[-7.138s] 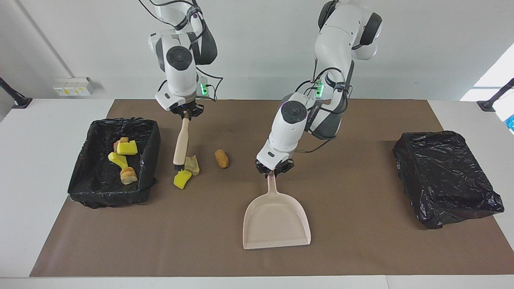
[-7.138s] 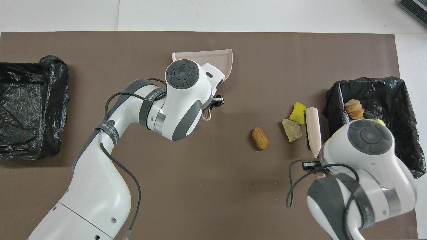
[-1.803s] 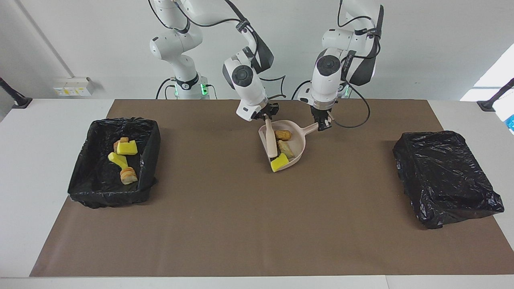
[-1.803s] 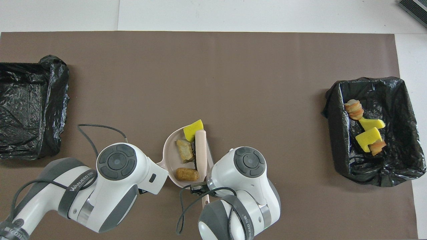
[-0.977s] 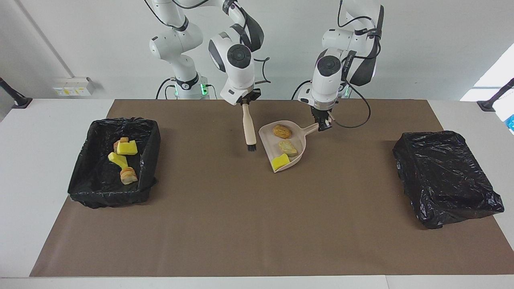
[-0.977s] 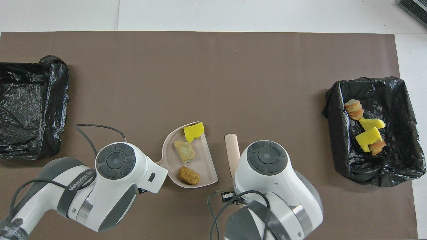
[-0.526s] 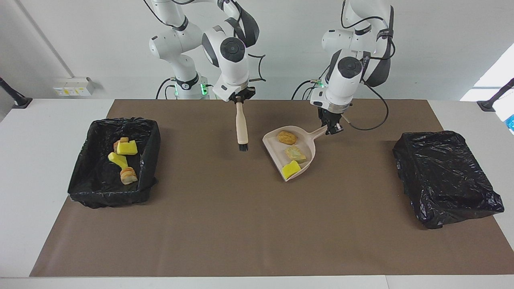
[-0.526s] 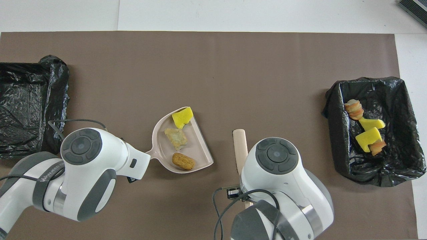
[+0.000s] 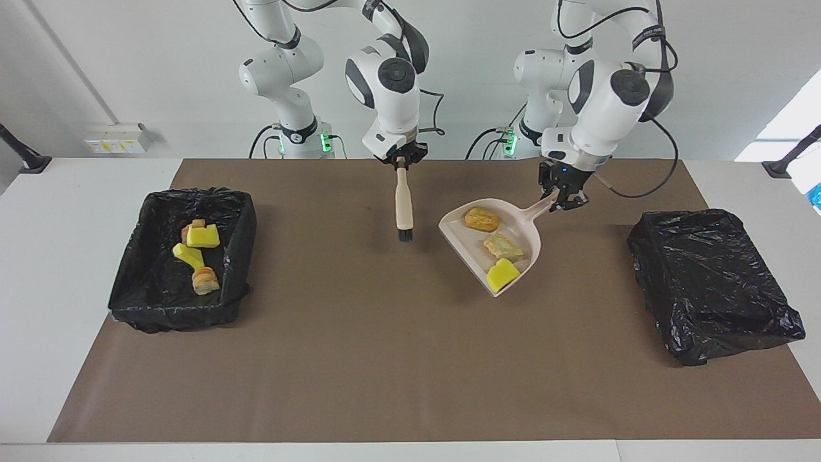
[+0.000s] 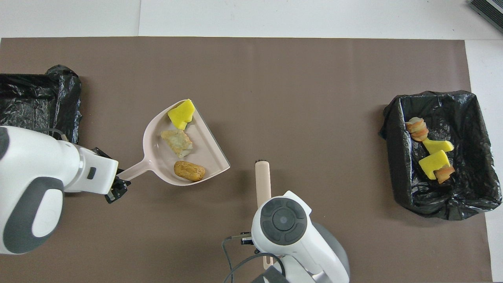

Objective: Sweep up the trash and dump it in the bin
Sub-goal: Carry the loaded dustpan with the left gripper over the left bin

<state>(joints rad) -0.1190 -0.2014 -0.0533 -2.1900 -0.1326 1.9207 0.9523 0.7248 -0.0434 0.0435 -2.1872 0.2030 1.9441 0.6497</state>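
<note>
Holding the dustpan [image 9: 467,242] by its handle tip with the left gripper [image 9: 563,196], fingers clamped on it, apparently lifted clear of the mat to judge by the shadow under it. Carrying three pieces of the trash in the pan: an orange-brown lump [image 9: 482,219] closest to the handle, a tan lump [image 9: 503,246] in the middle, a yellow sponge piece [image 9: 503,274] right at the open lip. Holding the brush [image 9: 404,205] with the right gripper [image 9: 401,159], closed on the handle top, bristles hanging down just beside the pan toward the right arm's end; still moving, toward the left arm's end and the robots. Worth noting for the dump: long axis of the pan slanted, handle toward the left arm's end and nearer the robots, mouth facing the right arm's end and away from the robots. So pointing toward the lined bin [image 9: 237,212] at the right arm's end, well apart, with four pieces already inside, and away from the closer black-bagged bin [image 9: 712,276] at the left arm's end. Probably calls for a turn of the wrist before tipping into the closer one, minding the sponge at the lip. From the facing view, height and grip readable; from the overhead view, the pan's heading and the straight open edge [image 10: 212,135], with the right gripper hidden under its own wrist.
</note>
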